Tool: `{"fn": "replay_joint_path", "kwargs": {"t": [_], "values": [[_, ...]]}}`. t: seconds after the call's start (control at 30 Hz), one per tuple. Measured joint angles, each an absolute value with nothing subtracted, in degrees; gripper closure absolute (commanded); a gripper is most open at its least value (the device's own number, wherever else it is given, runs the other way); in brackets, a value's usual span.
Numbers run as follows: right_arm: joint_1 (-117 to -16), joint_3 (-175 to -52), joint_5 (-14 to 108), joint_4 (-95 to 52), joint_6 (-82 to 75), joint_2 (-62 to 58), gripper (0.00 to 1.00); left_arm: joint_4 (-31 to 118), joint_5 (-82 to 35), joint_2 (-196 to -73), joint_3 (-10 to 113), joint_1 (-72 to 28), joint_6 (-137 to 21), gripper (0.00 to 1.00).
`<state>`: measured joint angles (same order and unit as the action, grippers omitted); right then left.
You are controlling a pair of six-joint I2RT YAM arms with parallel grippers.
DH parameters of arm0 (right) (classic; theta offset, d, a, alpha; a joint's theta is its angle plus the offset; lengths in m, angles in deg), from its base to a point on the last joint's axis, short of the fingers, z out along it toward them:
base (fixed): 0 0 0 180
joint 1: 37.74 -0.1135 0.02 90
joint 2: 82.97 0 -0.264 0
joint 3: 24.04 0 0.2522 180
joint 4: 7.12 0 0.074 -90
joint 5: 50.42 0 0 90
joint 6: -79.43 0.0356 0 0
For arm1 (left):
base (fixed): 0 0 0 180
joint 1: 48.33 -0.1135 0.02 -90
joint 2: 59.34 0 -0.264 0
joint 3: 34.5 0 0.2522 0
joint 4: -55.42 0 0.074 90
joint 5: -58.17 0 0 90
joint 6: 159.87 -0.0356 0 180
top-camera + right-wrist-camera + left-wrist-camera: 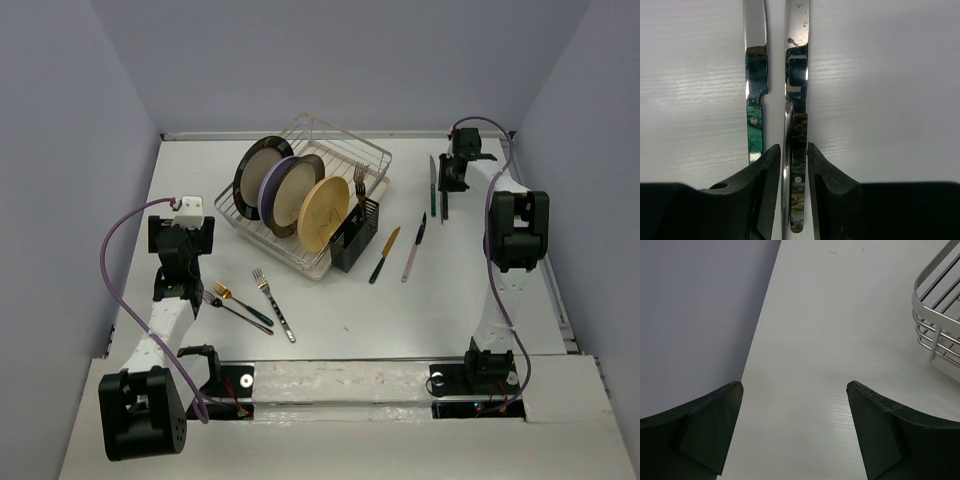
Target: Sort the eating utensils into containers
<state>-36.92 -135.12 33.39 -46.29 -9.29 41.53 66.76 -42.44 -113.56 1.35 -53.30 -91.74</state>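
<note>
Part open over the dark-handled knife's handle, my right gripper [794, 150] has yet to grip the knife as it lies flat on the table [890, 100], far right. A green-handled knife [755, 130] lies parallel just beside it. My left gripper [795, 390] hangs spread wide near the wire rack [935, 325], on whose right side the black holder [354, 236] stands.

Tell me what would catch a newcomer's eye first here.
A wire rack sits in the middle of the table, with four plates standing in it. At the far right, the right gripper hovers part open over a dark-handled knife beside a green-handled knife. The left gripper hangs open at the left.
</note>
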Motion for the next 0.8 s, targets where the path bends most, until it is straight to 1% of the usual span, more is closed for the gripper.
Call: {"fn": "replay_joint_path", "kwargs": {"t": [0.3,0.5,0.8], "values": [[-36.07,-135.12,33.04,-46.40,-9.29,41.56,0.69,66.76,-42.64,-113.56,1.35,-53.30,-91.76,0.01],[-35.39,-135.12,33.21,-46.38,-9.29,42.06,0.69,66.76,-42.66,-113.56,1.35,-53.30,-91.79,0.01],[-35.13,-135.12,37.06,-46.38,-10.78,42.56,0.69,66.76,-42.70,-113.56,1.35,-53.30,-91.81,0.01]]}}
